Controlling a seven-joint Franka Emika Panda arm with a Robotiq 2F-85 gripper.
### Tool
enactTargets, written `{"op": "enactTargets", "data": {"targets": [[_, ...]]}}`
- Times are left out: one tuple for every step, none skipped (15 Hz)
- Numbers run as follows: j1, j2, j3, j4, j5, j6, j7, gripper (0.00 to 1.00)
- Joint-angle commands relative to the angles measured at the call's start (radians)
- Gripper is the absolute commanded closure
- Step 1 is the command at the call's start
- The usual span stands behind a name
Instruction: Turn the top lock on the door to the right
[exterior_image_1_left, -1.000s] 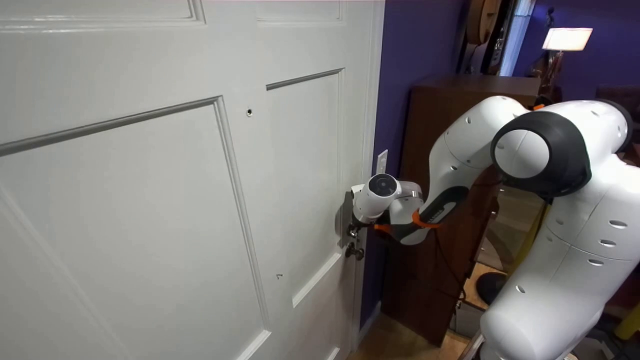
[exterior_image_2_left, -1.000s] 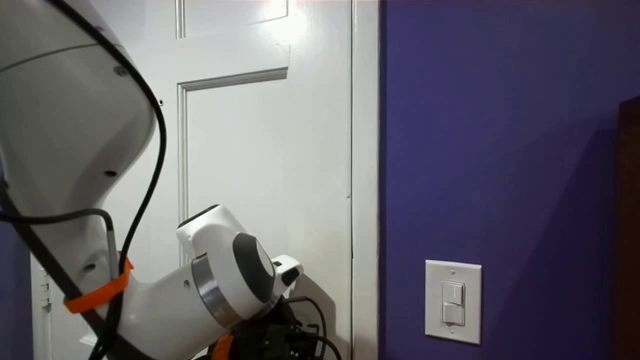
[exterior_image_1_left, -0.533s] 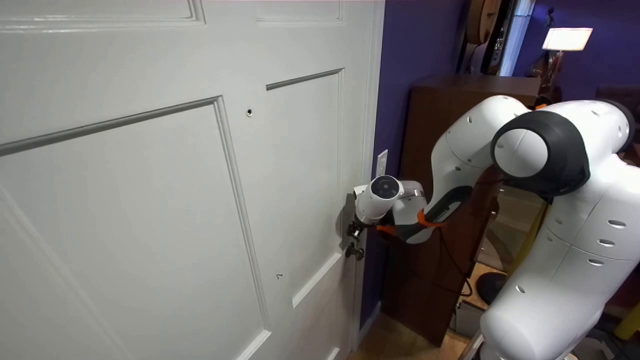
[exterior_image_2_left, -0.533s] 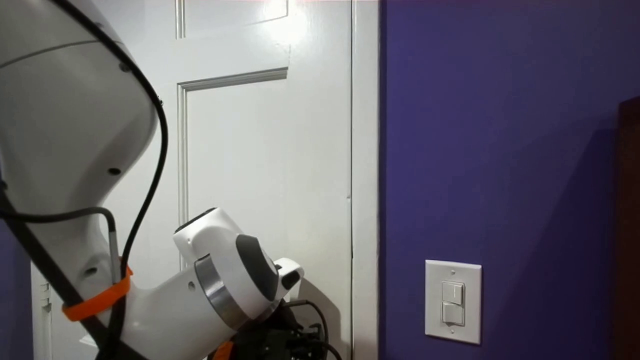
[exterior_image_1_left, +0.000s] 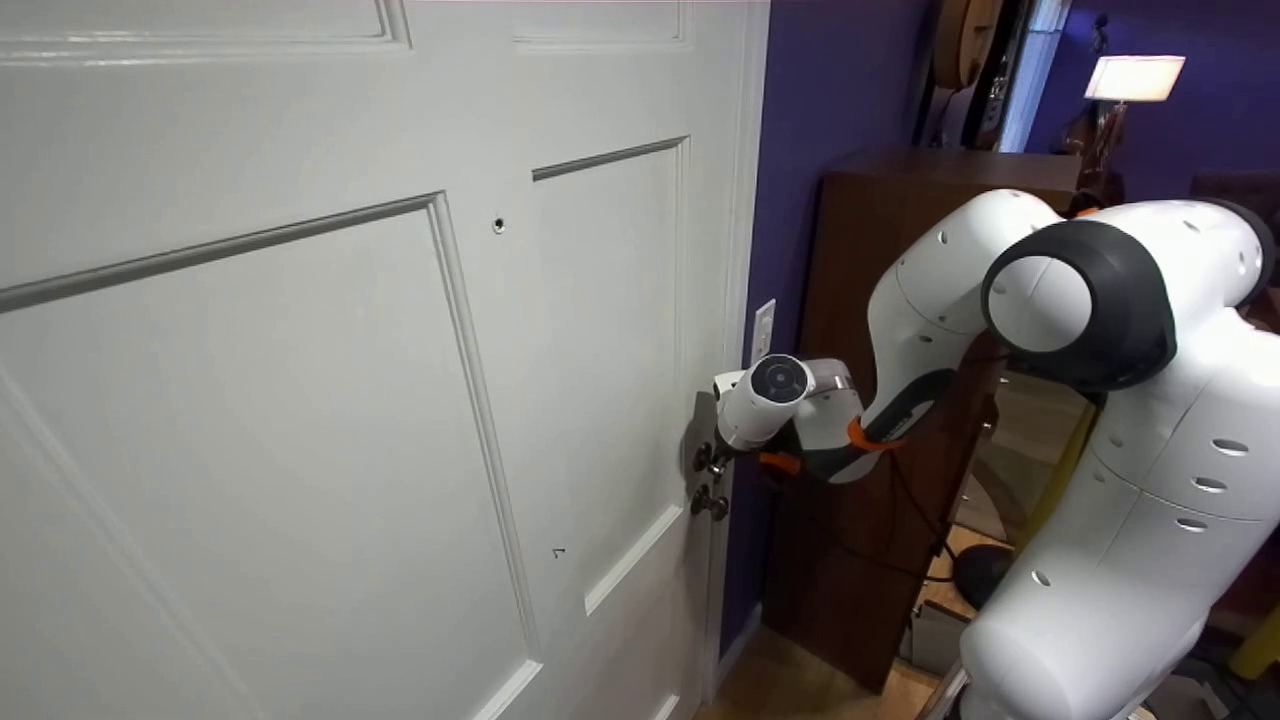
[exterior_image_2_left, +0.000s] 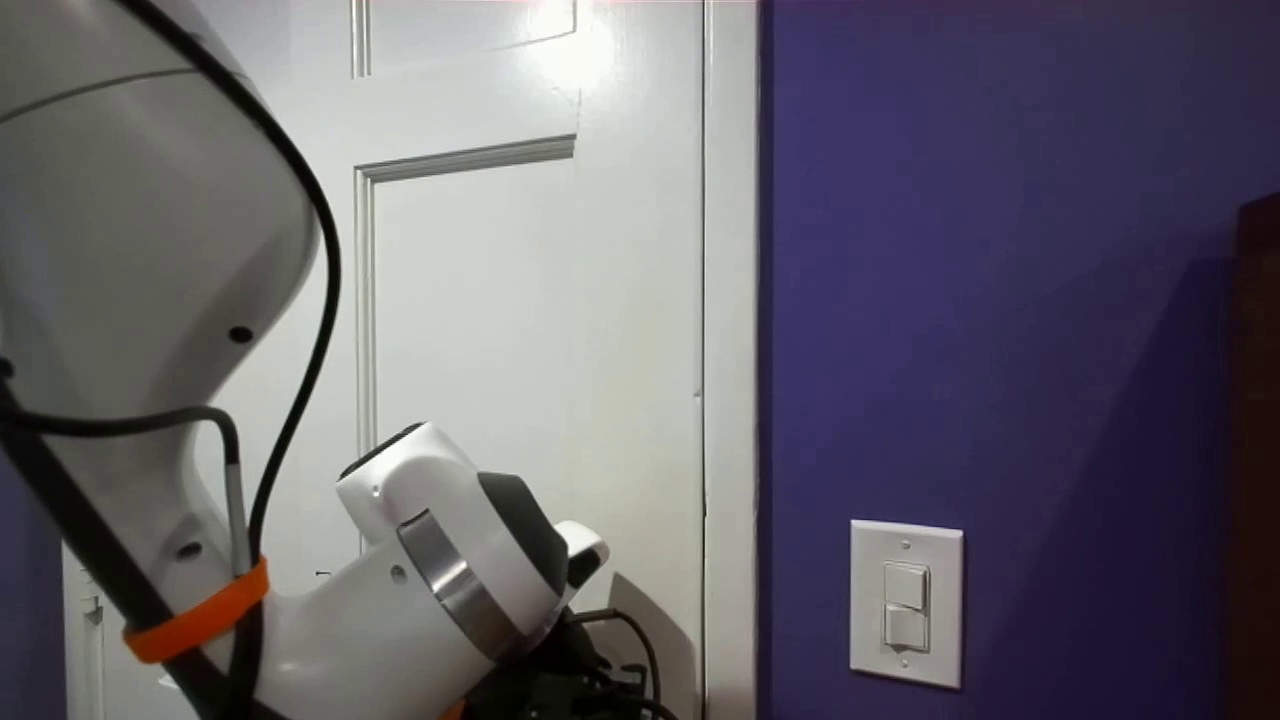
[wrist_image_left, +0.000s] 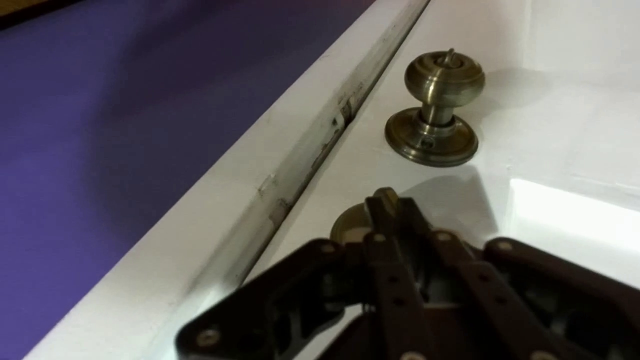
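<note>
The white panelled door (exterior_image_1_left: 300, 420) fills much of an exterior view and shows behind the arm in an exterior view (exterior_image_2_left: 480, 320). The brass top lock (wrist_image_left: 349, 218) is on its edge, above a round brass knob (wrist_image_left: 444, 82); the wrist view shows the knob farther up the picture. The lock (exterior_image_1_left: 702, 458) and knob (exterior_image_1_left: 710, 503) also show in an exterior view. My gripper (wrist_image_left: 396, 206) has its fingertips close together around the lock's thumb-turn, whose tip shows between them. The fingers cover part of the lock. In an exterior view only the black gripper body (exterior_image_2_left: 560, 690) shows.
The door frame (wrist_image_left: 260, 165) runs beside the lock, then a purple wall (exterior_image_2_left: 1000, 300) with a light switch (exterior_image_2_left: 906, 605). A dark wooden cabinet (exterior_image_1_left: 850, 560) stands by the wall, close to the arm. Cables (exterior_image_2_left: 325, 290) hang along the arm.
The wrist has moved a little right and down in an exterior view and has tilted slightly. More of the top lock now shows beside it. The door has not moved.
</note>
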Motion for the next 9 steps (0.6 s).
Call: {"op": "enactTargets", "data": {"targets": [[-0.016,0.007,-0.022,0.018,-0.111,0.043,0.107,1.00],[-0.016,0.009,-0.028,0.020,-0.129,0.049,0.129,1.00],[-0.015,0.009,-0.033,0.022,-0.149,0.053,0.150,1.00],[-0.013,0.008,-0.036,0.021,-0.160,0.061,0.170,0.74],[-0.012,0.008,-0.037,0.018,-0.165,0.071,0.178,0.72],[-0.009,0.008,-0.037,0.014,-0.164,0.075,0.191,0.65],[-0.006,0.006,-0.034,0.011,-0.166,0.079,0.199,0.59],[-0.004,0.005,-0.033,0.012,-0.170,0.089,0.205,0.51],[-0.003,0.004,-0.032,0.016,-0.178,0.095,0.212,0.45]]}}
